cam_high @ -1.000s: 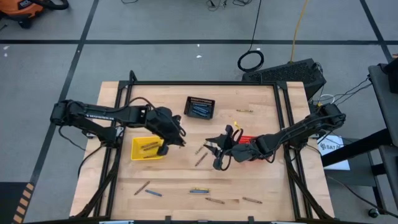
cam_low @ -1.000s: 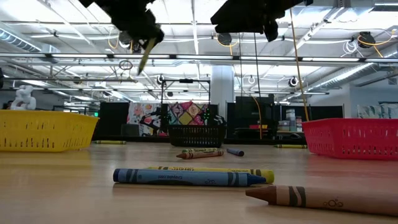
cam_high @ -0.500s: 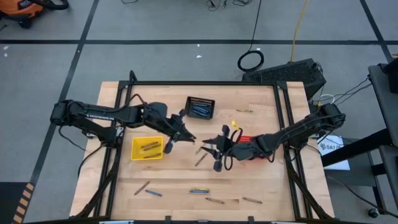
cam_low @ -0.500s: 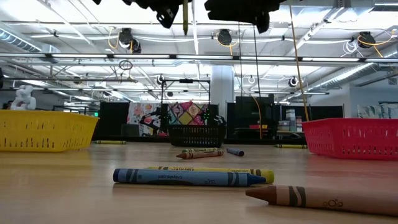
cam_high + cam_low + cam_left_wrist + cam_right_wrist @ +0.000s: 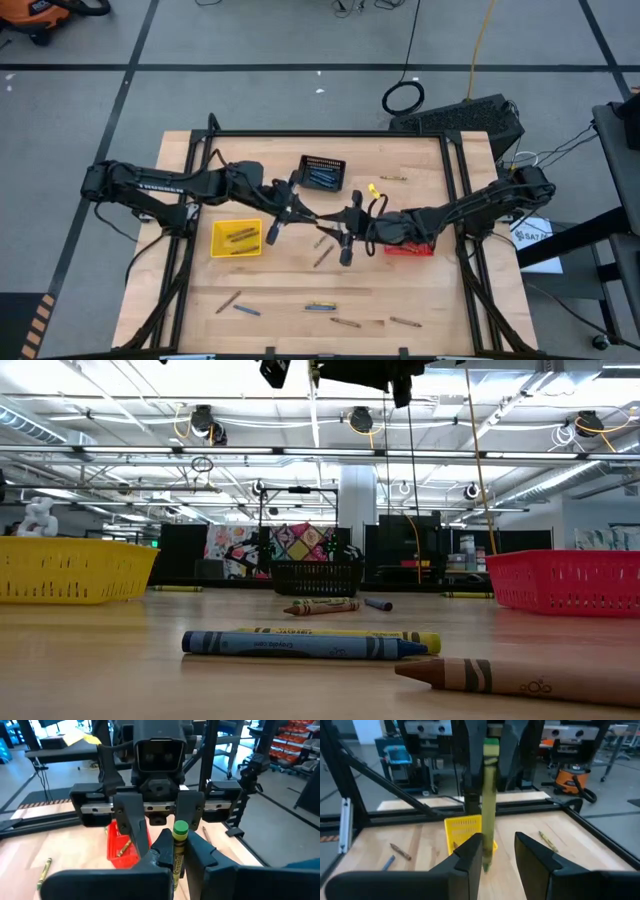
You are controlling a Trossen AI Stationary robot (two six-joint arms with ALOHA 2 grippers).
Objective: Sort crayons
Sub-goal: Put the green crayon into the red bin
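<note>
My left gripper [image 5: 178, 851] is shut on an olive-green crayon [image 5: 488, 795] that stands upright high above the table's middle. My right gripper [image 5: 497, 845] faces it from the right, open, and the crayon's lower end hangs just in front of its gap, close to one finger [image 5: 472, 852]. In the high view the two grippers [image 5: 305, 215] [image 5: 342, 235] nearly meet. Loose crayons lie on the table, two under the grippers [image 5: 322, 255] and several near the front edge [image 5: 320, 307]. More lie in the yellow basket [image 5: 237, 238], black basket [image 5: 321, 173] and red basket [image 5: 408, 247]. My left gripper pinches the crayon's shaft [image 5: 176, 857] between its two fingers, a little below its green top end [image 5: 180, 827]. The fingers come nearly level from the table's left and lie across the crayon. It stands upright, lifted clear, its longer lower part hanging free.
The yellow basket sits left of centre, the black one at the far middle and the red one under the right arm. One crayon [image 5: 392, 179] lies at the far right. In the low view blue, yellow and brown crayons [image 5: 300, 645] lie close to the near edge.
My left gripper has risen and tipped up from pointing down to nearly level, carrying the crayon from beside the yellow basket toward the table's middle. My right gripper has moved toward the table's left, up to the crayon, and has turned to face it.
</note>
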